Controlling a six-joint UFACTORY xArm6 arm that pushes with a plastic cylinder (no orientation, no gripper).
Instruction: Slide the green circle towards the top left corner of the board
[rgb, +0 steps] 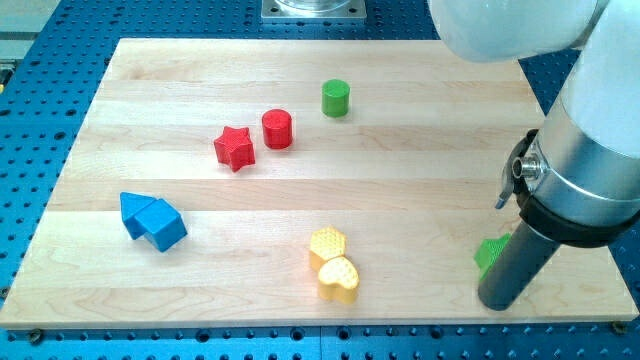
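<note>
The green circle (335, 98) is a short green cylinder standing near the top middle of the wooden board (200, 80). My tip (497, 304) is at the lower right of the board, far from the green circle. It rests right beside a second green block (489, 253), which the rod partly hides, so its shape is unclear.
A red cylinder (277, 129) and a red star (234, 148) stand left of and below the green circle. Two blue blocks (152, 220) touch each other at the lower left. A yellow hexagon (327, 244) and a yellow heart (339, 279) touch at the bottom middle.
</note>
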